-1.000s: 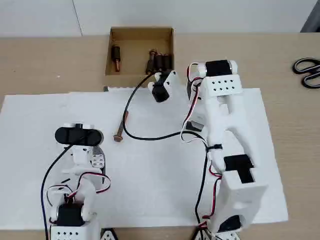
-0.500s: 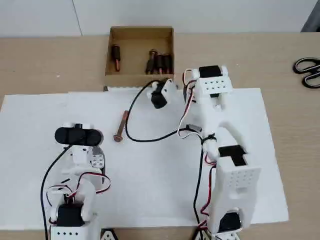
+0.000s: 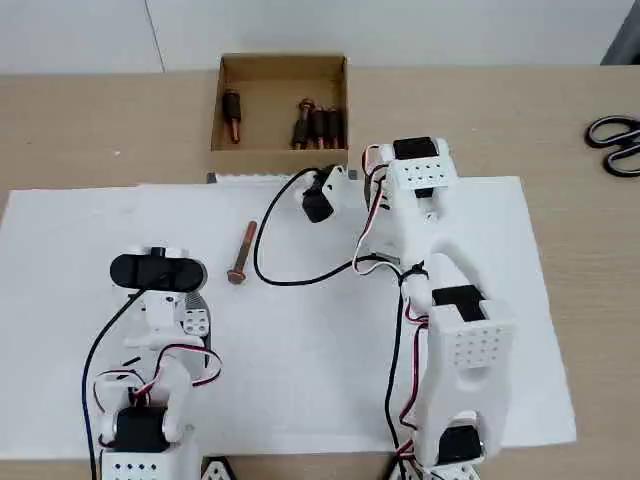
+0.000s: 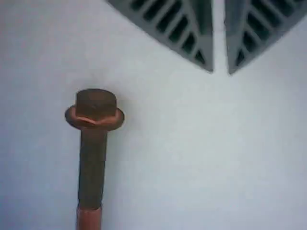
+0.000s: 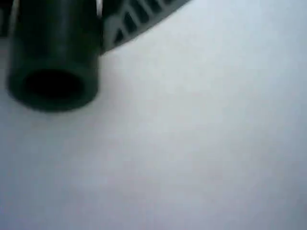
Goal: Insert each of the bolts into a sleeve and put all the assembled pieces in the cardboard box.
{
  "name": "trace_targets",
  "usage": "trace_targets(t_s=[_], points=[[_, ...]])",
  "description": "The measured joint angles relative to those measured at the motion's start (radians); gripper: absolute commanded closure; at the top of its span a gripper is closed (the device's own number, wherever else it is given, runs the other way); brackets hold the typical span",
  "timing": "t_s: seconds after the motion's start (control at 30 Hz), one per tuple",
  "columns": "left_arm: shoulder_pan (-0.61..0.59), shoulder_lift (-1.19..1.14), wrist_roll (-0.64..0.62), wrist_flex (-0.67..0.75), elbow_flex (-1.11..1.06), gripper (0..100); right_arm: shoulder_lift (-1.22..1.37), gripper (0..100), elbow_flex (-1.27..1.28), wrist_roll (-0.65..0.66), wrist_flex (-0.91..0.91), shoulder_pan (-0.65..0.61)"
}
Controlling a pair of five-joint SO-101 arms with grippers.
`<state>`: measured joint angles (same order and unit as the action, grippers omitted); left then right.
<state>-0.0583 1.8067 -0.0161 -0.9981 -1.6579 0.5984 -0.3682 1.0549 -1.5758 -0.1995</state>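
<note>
Now the left claw (image 4: 220,69) hangs over the white paper sheet (image 3: 300,380) toward the front left corner of the counter (image 3: 90,120). Its two ribbed grey fingers (image 4: 192,33) are drawn almost together, with only a thin slit between them and nothing inside.

A single bolt (image 3: 240,253) lies flat on the paper in the left half of the counter, just ahead of that arm. Its flanged hex head points to the front edge and its shank to the far edge. In the left wrist view the bolt (image 4: 94,143) is near the fingertips but apart from them.

The right arm stretches from the front edge up the middle of the counter. The right claw (image 3: 330,185) sits at the far edge of the paper, just short of the near wall of the cardboard box (image 3: 283,60). It grips a black sleeve (image 5: 53,62). The sleeve's hollow end faces the wrist camera, a ribbed finger (image 5: 139,19) lies along its side, and there is bare paper beneath.

The box stands at the middle of the far edge. Inside it are assembled pieces (image 3: 318,125): several close together by its right wall and one alone (image 3: 232,115) near its left wall. All of them lie lengthwise, front to back.

A pair of scissors (image 3: 615,145) rests on the bare counter by the right edge, well apart from everything else.
</note>
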Motion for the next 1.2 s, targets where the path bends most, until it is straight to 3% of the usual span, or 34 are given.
trace_targets(t_s=[0.3,0.6,0.93,1.2], points=[[0.000,0.000,0.000,0.000,0.000,99,-0.017,98.6,0.006,-0.052,0.025,-0.015],[0.000,0.000,0.000,0.000,0.000,99,-0.190,99.0,-0.069,-0.262,-0.083,-0.095],[0.000,0.000,0.000,0.000,0.006,99,-0.439,99.5,-0.069,-0.485,-0.147,-0.009],[0.000,-0.020,0.061,-0.101,0.284,99,-0.598,99.5,0.009,-0.618,-0.147,0.017]])
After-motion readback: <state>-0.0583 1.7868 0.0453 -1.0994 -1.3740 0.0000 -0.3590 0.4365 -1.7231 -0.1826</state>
